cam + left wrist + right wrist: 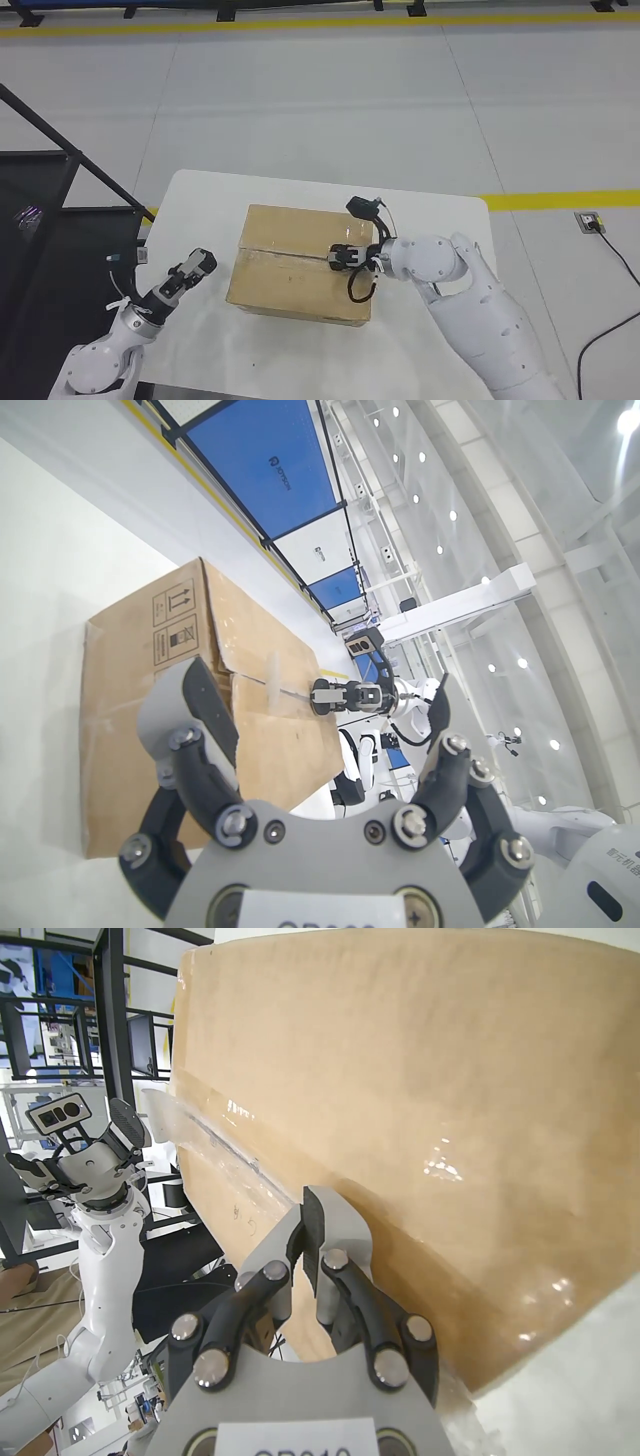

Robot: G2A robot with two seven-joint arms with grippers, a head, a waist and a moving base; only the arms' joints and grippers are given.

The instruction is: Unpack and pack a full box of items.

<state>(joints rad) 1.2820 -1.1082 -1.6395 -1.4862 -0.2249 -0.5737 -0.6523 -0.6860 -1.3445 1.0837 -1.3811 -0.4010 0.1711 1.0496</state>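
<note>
Beside the left wall of the closed brown cardboard box (300, 268) on the white surface (425, 222) hangs the left gripper (200, 263), fingers spread wide and empty, while on the box's clear-taped seam (285, 254) sits the right gripper (309, 1209), fingers pinched together on nothing visible, which should probably track straight along that seam, pressing lightly.

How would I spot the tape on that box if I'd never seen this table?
On the white table sits one brown cardboard box. The tape is the glossy clear strip along its top seam, shinier than the matte cardboard around it.
</note>
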